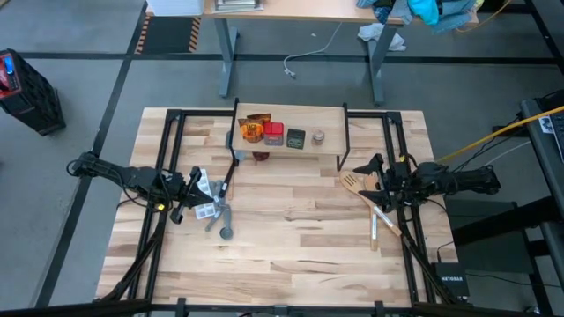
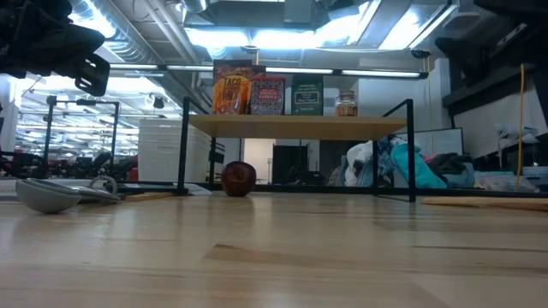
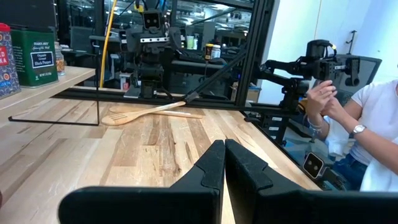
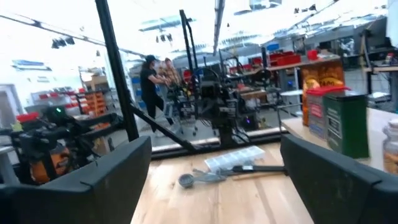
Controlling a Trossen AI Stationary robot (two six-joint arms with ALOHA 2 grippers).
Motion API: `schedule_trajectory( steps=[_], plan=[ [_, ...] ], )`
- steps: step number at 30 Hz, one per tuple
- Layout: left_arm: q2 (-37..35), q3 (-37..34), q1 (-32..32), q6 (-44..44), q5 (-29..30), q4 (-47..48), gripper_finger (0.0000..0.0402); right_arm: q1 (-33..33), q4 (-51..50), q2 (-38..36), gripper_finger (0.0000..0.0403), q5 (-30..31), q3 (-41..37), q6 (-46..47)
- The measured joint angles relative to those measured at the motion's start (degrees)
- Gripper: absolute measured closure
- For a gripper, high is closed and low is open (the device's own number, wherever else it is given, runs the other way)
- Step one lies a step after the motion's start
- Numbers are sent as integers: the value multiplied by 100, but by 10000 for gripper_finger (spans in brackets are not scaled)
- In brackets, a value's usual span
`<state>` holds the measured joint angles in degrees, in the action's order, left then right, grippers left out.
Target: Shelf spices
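The spices stand in a row on the shelf (image 1: 330, 119), a light-wood plank on thin black legs at the table's far middle. They are the orange packets (image 1: 254, 128), the red box (image 1: 274, 134), the dark box (image 1: 295, 137) and the small jar (image 1: 318, 136). The low view shows the same row: packets (image 2: 231, 88), red box (image 2: 267, 94), dark box (image 2: 306, 94) and jar (image 2: 346, 103). My left gripper (image 1: 198, 179) (image 3: 224, 163) hovers left of the shelf, shut, holding nothing. My right gripper (image 1: 363, 169) (image 4: 214, 186) hovers right of the shelf, open and empty.
A dark red round fruit (image 1: 261, 157) (image 2: 239, 178) lies on the table under the shelf. A white blister tray (image 1: 207, 201) and a grey scoop (image 1: 225, 231) lie by the left gripper. A wooden fork-like utensil (image 1: 354, 183) lies under the right gripper. A person (image 3: 367, 130) sits beyond the table's near side.
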<state>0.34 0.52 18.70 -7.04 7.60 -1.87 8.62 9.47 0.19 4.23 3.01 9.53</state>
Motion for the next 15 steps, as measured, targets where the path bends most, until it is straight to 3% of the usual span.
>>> schedule_trajectory(
  steps=[15],
  plan=[
    [0, -1, 0, 1, 0, 0, 396, 0, 47, 0, 40, -236, -227, 88]
  ],
)
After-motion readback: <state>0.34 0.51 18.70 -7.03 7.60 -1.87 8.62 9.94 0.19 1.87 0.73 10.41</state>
